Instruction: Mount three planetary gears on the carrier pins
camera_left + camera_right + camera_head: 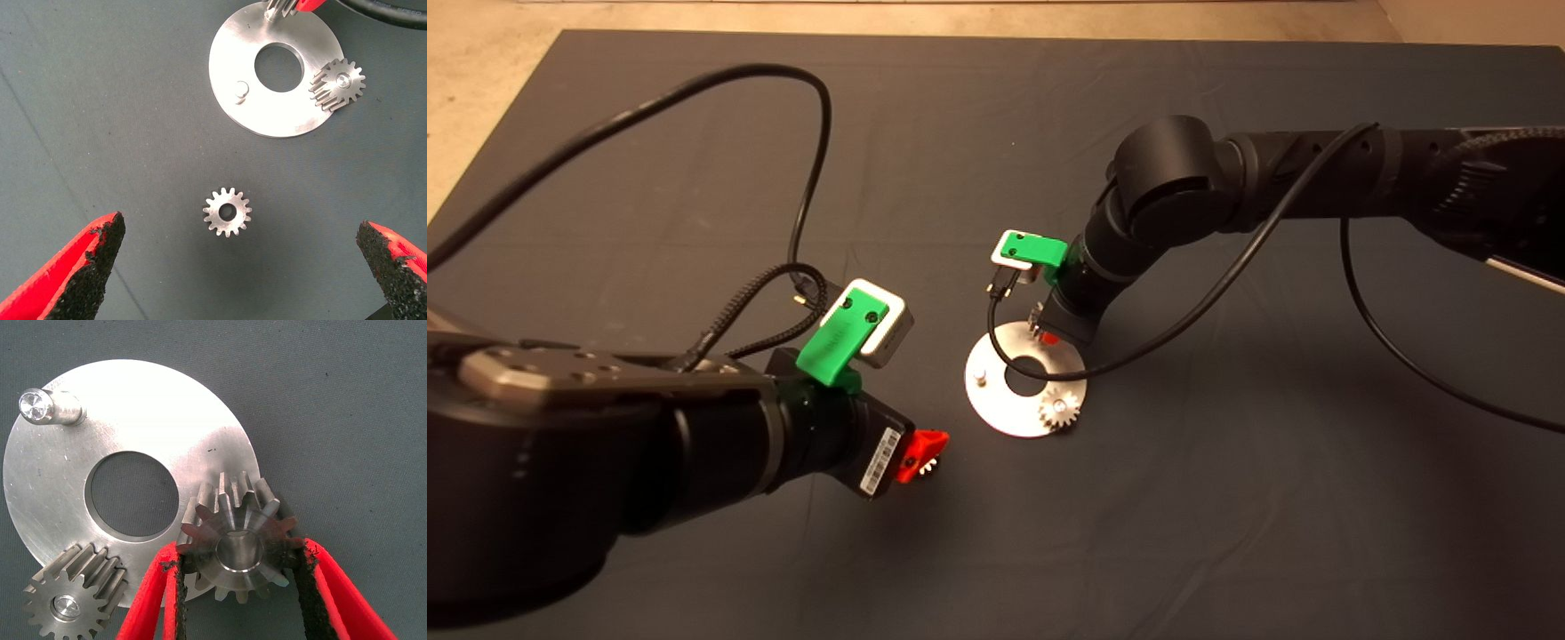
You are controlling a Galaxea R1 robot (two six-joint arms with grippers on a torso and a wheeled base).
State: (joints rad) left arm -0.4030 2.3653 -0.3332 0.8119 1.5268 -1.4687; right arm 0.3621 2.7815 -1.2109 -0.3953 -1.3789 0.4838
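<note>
Gear (pixel 240 543) two going on: right gripper (pixel 237 587) fingers clamping it over a pin. Left gripper (pixel 240 273) spread above loose gear (pixel 227 212); needs grasping next.

**Mat and floor around the work area**

A large dark grey cloth mat (pixel 996 551) covers almost all of the table surface. It lies flat, and a few soft creases run across it. A pale beige floor (pixel 480 107) shows beyond the mat at the far edge and at the far left corner.
</note>
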